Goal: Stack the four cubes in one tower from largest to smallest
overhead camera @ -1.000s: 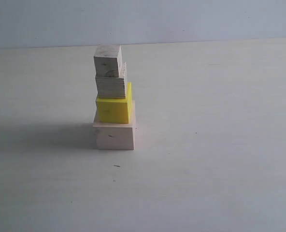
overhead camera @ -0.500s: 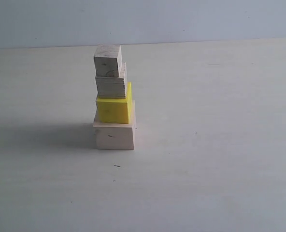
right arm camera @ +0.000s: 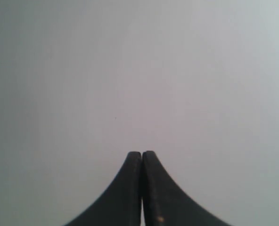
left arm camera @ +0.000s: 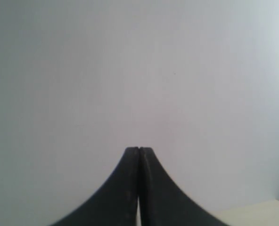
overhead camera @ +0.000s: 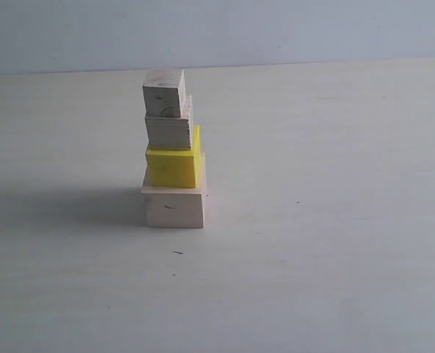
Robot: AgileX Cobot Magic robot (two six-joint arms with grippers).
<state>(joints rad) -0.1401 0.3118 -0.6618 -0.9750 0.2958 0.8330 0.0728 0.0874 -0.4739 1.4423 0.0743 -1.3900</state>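
In the exterior view the tower stands left of the table's middle. Its base is the large pale wood cube (overhead camera: 173,207), on it the yellow cube (overhead camera: 173,167), then the medium wood cube (overhead camera: 168,132), and the small wood cube (overhead camera: 163,93) on top. The upper cubes sit slightly off to the left of the base's centre. Neither arm shows in the exterior view. My left gripper (left arm camera: 139,149) is shut with nothing in it and faces a blank pale wall. My right gripper (right arm camera: 142,153) is shut and empty too, facing the same kind of blank surface.
The pale table (overhead camera: 320,220) runs wide around the tower, with a faint shadow stretching left of the base. A grey wall (overhead camera: 276,29) rises behind the table's far edge. A sliver of table corner (left arm camera: 262,212) shows in the left wrist view.
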